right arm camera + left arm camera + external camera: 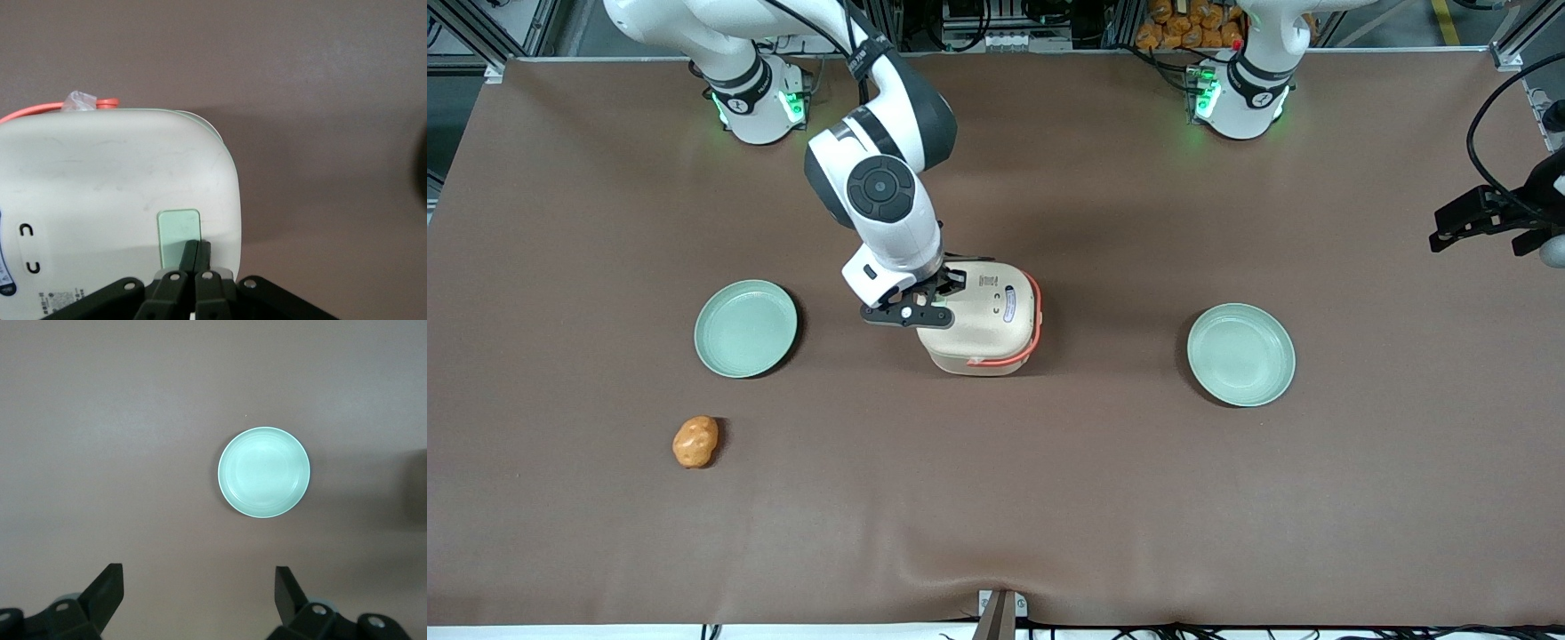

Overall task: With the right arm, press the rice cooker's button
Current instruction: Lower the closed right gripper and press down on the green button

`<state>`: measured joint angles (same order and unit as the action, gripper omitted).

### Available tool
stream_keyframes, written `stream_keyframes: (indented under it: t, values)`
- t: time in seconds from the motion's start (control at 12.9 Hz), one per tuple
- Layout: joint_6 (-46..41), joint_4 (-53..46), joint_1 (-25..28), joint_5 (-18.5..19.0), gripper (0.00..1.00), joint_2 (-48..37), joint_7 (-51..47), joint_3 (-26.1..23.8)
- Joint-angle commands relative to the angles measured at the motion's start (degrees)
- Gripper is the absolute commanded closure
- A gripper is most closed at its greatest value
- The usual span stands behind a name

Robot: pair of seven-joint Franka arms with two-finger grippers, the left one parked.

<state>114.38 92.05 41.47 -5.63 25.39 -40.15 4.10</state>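
The right arm [882, 191] is reaching down over the rice cooker [985, 322], which is sitting mid-table between two green plates [745, 328]. The gripper [197, 250], fingers clenched together, is touching the pale green button [177, 230] on the cream lid [113, 180]. A potato [695, 441] is lying nearer the front camera.

Smooth plastic lid [120, 180] (matt brown cloth [1049, 498])
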Motion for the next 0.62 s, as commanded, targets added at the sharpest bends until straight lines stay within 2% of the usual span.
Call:
stream_keyframes:
  t: [0.0, 0.54]
  values:
    - [0.41, -1.09, 0.98, -0.96, 1.00, 1.15, -1.25, 0.47]
    - [1.02, -1.09, 1.60, -1.75, 1.00, 1.24, -2.13, 0.56]
